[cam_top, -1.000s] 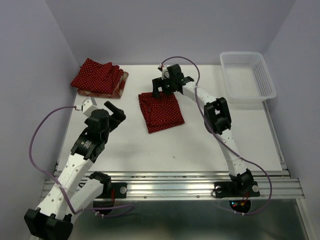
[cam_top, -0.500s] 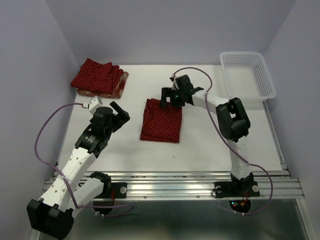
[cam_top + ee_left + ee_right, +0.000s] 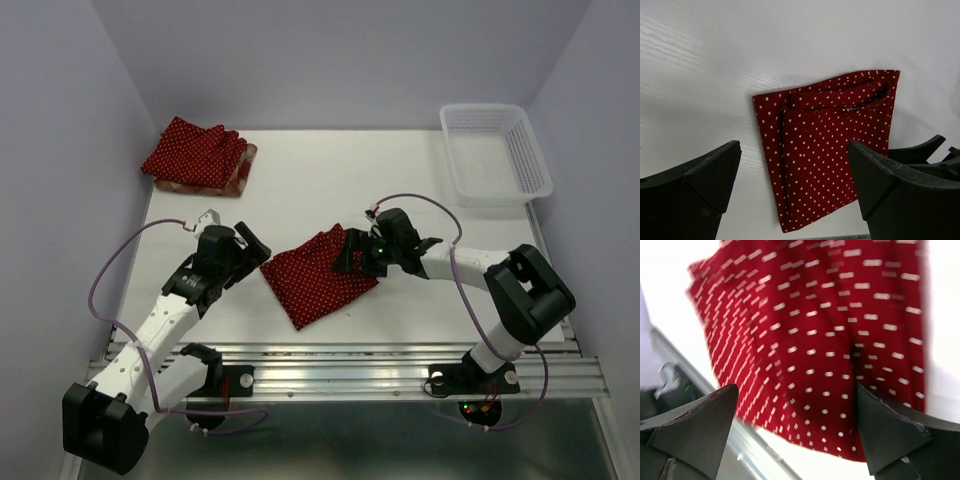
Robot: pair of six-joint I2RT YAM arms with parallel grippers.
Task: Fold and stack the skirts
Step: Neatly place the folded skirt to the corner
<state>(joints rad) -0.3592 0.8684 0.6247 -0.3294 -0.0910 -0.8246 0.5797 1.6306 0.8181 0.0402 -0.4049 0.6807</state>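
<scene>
Two polka-dot skirts (image 3: 318, 277); one plaid skirt (image 3: 240, 175); one basket (image 3: 528, 155)

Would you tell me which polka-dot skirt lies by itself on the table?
The front-centre skirt; the back-left skirt rests on top of the plaid skirt.

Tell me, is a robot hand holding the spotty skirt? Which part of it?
Nothing is held. The right gripper hangs wide open over the right edge of the folded polka-dot skirt, not clamping it. The left gripper is open beside it.
</scene>
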